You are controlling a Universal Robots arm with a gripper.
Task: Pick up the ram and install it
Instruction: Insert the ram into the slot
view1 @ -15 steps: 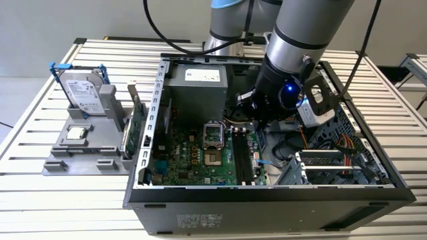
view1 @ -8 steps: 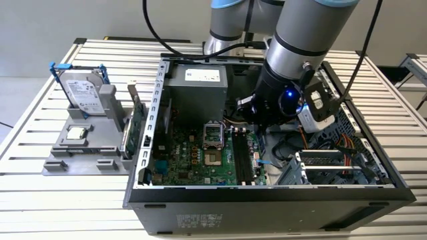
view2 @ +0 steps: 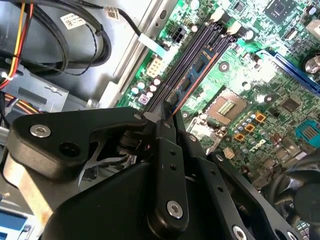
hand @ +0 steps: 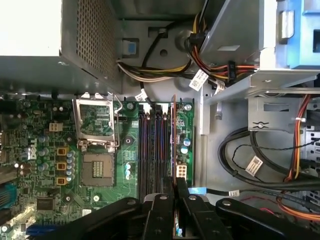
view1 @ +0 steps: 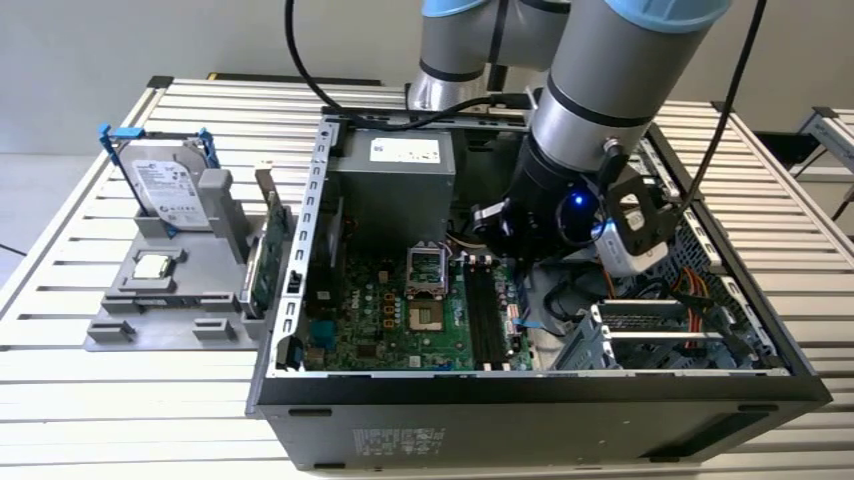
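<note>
Your gripper point(hand: 175, 192) sat low inside the open computer case point(view1: 534, 385), jaws clenched on the ram point(hand: 173, 135), stick held edge-on over the motherboard's memory slots point(hand: 152, 150).

The gripper point(hand: 175, 200) pinches the ram point(hand: 173, 135) edge-on between its black fingers point(hand: 162, 215), the thin stick standing over the motherboard point(hand: 100, 150) along the dark memory slots point(hand: 152, 150). Beside those slots the empty processor socket point(hand: 96, 131) sits open. Bundled cables point(hand: 210, 70) trail across the grey case wall point(hand: 220, 145) nearby.
</note>
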